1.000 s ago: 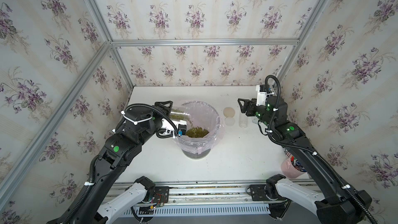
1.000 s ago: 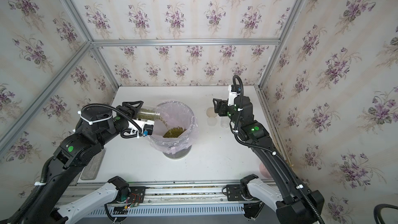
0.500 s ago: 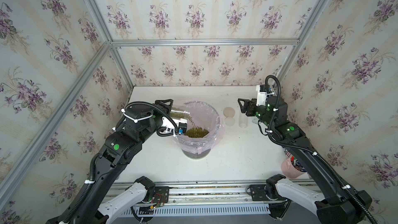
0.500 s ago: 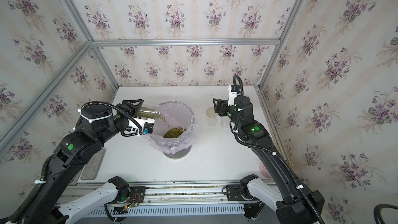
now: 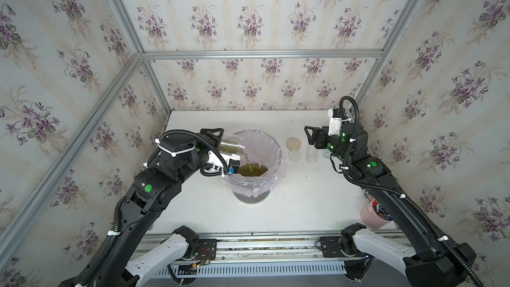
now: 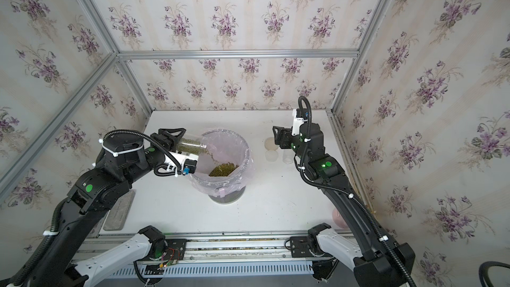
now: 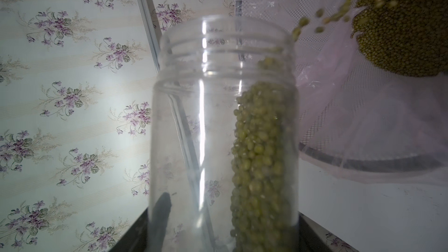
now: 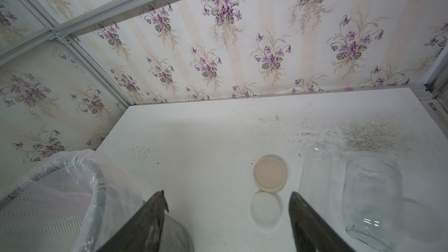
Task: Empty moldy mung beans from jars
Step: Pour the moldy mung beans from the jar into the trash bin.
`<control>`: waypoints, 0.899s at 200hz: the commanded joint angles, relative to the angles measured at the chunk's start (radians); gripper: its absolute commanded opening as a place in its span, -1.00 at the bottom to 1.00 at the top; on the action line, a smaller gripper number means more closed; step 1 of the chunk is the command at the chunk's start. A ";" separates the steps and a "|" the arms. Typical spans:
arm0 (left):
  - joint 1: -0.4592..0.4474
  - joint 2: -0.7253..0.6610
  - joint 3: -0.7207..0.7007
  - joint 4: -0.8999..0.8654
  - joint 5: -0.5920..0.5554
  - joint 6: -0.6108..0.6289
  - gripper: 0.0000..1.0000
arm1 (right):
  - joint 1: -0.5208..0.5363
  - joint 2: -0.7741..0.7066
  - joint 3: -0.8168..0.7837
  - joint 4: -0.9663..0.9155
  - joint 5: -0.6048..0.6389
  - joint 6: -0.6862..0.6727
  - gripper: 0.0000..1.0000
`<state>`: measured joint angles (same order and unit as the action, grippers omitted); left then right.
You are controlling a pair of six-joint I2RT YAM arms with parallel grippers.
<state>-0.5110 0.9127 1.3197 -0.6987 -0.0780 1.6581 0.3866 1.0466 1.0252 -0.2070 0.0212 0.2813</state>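
My left gripper [image 5: 220, 142] is shut on a clear lidless jar [image 5: 231, 146], tipped on its side with its mouth over the rim of the bag-lined bin [image 5: 276, 144]. Mung beans [image 7: 261, 153] lie along the jar's lower side, and some fall from its mouth onto the green heap [image 5: 252, 169] in the bag. My right gripper [image 8: 228, 202] hangs open and empty above the table. Beyond it stand a slim empty jar [image 8: 315, 173] and a wider empty jar [image 8: 372, 200], beside a tan lid [image 8: 269, 174] and a whitish lid [image 8: 265, 208].
A pink cup of pens [image 5: 375, 215] stands at the front right under my right arm. A flat grey slab [image 6: 118, 213] lies at the front left edge. Dark specks dust the table's back right corner [image 8: 368, 134]. Papered walls close three sides.
My left wrist has risen slightly with the jar still tipped over the bin, and beans keep running out. The right arm has not moved.
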 commanded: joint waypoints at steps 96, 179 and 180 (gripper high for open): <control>0.002 0.035 0.030 -0.019 -0.007 0.069 -1.00 | 0.001 0.002 0.016 0.020 -0.001 0.002 0.54; 0.000 0.034 0.049 -0.035 -0.043 0.073 -1.00 | 0.001 0.026 0.023 0.016 -0.021 0.001 0.55; 0.000 0.033 0.049 -0.035 -0.043 0.073 -1.00 | 0.001 0.027 0.023 0.017 -0.021 0.001 0.55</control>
<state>-0.5110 0.9455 1.3632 -0.7387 -0.0925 1.6802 0.3866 1.0653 1.0393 -0.2070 0.0101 0.2810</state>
